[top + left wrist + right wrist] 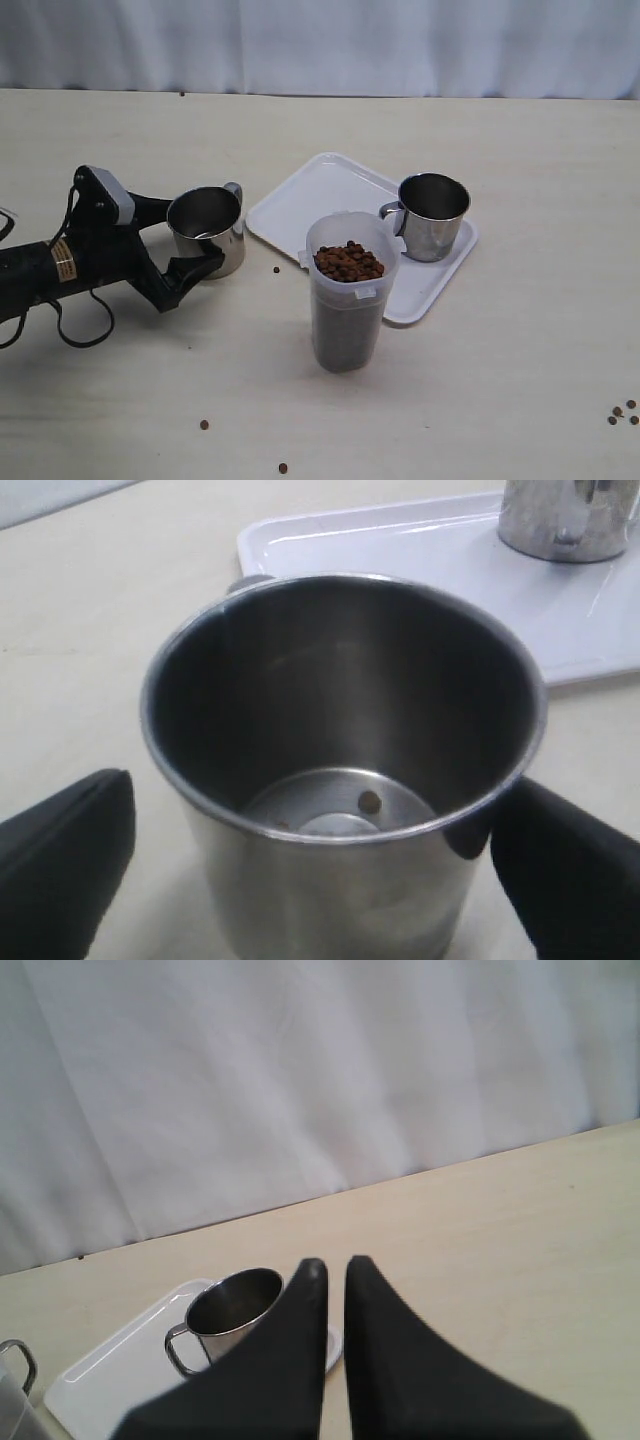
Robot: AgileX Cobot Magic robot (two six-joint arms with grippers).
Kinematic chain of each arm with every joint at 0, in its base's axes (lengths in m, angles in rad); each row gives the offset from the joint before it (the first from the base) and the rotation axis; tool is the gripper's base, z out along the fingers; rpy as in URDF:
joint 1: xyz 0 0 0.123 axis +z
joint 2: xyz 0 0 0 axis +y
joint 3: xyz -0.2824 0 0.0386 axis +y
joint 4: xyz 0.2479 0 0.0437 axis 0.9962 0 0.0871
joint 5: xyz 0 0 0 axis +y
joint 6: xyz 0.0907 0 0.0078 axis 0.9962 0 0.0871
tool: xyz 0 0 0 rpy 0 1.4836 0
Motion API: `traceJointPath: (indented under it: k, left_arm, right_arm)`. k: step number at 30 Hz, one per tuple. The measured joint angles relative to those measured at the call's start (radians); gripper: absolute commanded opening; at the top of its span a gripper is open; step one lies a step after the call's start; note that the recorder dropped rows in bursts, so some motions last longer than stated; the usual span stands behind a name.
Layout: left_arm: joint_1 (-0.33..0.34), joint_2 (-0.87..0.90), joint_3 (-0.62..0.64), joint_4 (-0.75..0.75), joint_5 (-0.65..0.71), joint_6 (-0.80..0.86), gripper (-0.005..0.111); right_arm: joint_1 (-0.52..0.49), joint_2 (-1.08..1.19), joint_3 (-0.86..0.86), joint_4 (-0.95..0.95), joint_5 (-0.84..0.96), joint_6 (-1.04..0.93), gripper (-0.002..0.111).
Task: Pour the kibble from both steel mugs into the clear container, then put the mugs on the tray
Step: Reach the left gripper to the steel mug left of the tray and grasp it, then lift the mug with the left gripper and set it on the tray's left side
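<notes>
Steel, shiny and all but empty: one mug (pixel 340 730) stands upright on the surface (pixel 500 380) just beside the tray (pixel 310 190), off its rim, with a single pellet (pixel 369 801) lying on its bottom; the left pincer (pixel 196 236) has its jaws wide apart, one on each side of the mug's wall, though whether either pad touches the metal I cannot tell from the wrist view. The mug's long axis is vertical and its handle points away from the arm, toward the tray; the tray lies straight beyond the mug from this pincer, so the left arm is plainly the nearer one for the carry. The second mug (pixel 432 215) already stands on the tray; the clear container (pixel 345 310) is just in front of the tray, its kibble (pixel 348 262) lying below the rim. The right pincer (pixel 333 1270) is closed on nothing, raised well clear of the tray.
</notes>
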Motion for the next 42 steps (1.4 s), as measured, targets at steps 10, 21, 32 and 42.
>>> traceJointPath:
  k: [10,21,32,42]
  left_arm:
    - [0.0,0.011,0.0,0.026,-0.064,0.0,0.091]
    - [0.0,0.055,-0.05,0.043,-0.067,-0.049,0.091]
    - [0.0,0.071,-0.061,0.047,-0.097,-0.056,0.07]
    - [0.0,0.071,-0.061,0.04,-0.101,-0.056,0.0]
  right_arm:
    - [0.0,0.0,0.0,0.0,0.0,0.0,0.005]
    - [0.0,0.0,0.0,0.0,0.0,0.0,0.005]
    - [0.0,0.0,0.0,0.0,0.0,0.0,0.005]
    - [0.0,0.0,0.0,0.0,0.0,0.0,0.005]
